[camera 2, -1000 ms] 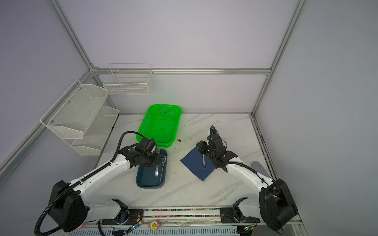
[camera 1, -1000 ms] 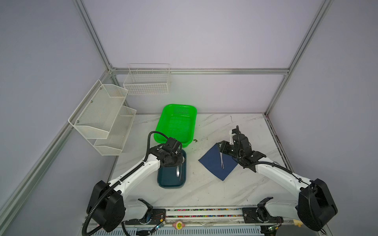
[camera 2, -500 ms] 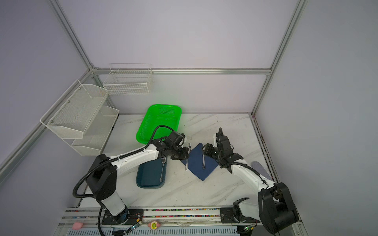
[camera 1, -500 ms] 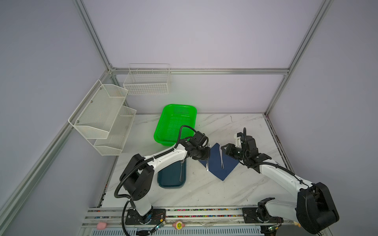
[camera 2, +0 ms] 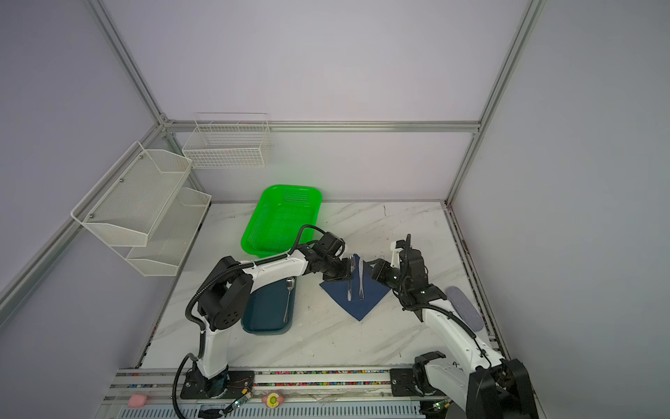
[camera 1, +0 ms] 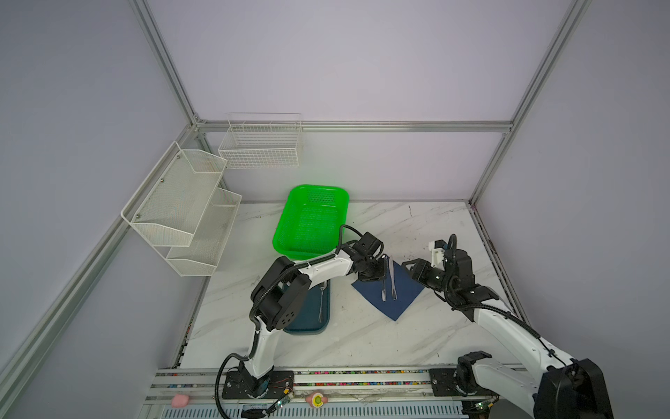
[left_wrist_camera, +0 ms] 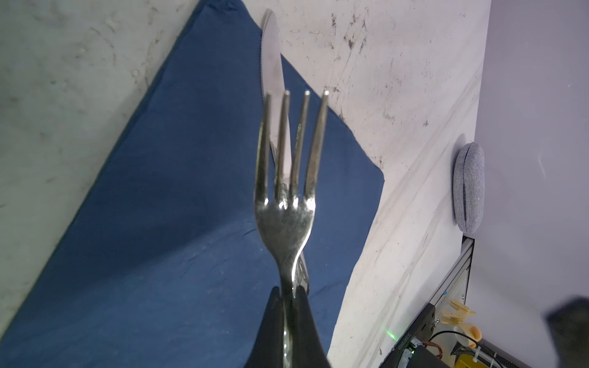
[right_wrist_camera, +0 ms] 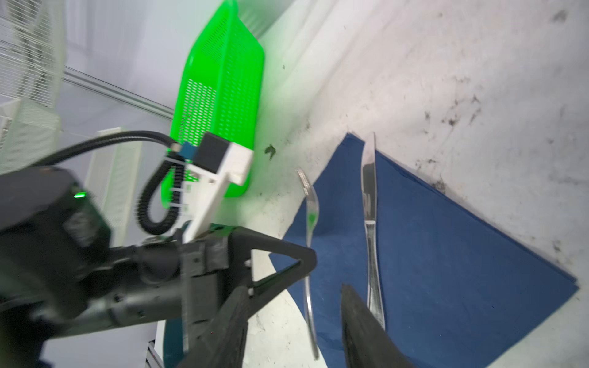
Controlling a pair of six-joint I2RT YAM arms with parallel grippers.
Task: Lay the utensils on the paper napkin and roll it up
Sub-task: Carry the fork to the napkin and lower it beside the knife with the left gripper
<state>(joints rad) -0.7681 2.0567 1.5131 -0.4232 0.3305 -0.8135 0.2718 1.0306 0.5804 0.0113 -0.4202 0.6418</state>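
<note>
L gripper [left_wrist_camera: 288,294] was clamped on fork [left_wrist_camera: 287,220] handle, holding it over navy napkin [left_wrist_camera: 159,223], just beside knife [left_wrist_camera: 272,63] lying on napkin. In teal tray [camera 2: 264,312] lay the spoon [camera 2: 288,297]; green basket [camera 1: 319,187] stood behind. R gripper [right_wrist_camera: 293,288] jaws apart, gripping nothing, near napkin

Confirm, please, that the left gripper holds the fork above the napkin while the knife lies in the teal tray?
No: in a top view the spoon, not the knife, lies in the teal tray. The left gripper does hold the fork above the napkin.
</note>
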